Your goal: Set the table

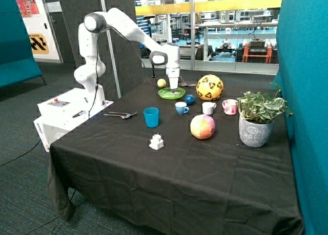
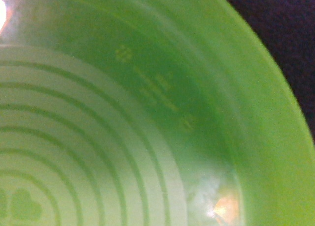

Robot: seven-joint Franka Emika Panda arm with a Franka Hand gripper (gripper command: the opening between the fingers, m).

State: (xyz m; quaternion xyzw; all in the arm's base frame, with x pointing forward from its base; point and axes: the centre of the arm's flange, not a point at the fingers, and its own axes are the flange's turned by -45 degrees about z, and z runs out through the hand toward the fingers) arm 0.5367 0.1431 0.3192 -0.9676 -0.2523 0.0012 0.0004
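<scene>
While the white arm bends forward from its base, the outside view shows the gripper (image 1: 174,89) lowered into a green plate (image 1: 165,95) that lies at the far side of the table (image 1: 169,168), a large one covered with a creased black cloth. If the fingers are wide, narrow or closed on the plate, I cannot tell, because the plate's rim hides their tips. Just behind the plate is a small yellow ball (image 1: 162,83), and beside the plate stands a yellow football with black marks (image 1: 209,87). Near the plate are a small dark blue ball (image 1: 189,99), a blue-and-white cup (image 1: 181,108), a white cup (image 1: 208,108) and a pink cup (image 1: 230,107). Closer to the middle of the cloth stand a blue tumbler (image 1: 151,117) and a pink-and-yellow ball (image 1: 202,126), and in front of them lies a small white object (image 1: 156,142). Cutlery (image 1: 121,114) lies near the edge toward the arm's base, and a potted plant (image 1: 256,117) stands at the opposite edge. In the wrist view the green plate (image 2: 206,103) fills almost all; it has pale rings inside, and a corner of the dark cloth (image 2: 285,24) shows past its rim. No fingers are visible there.
</scene>
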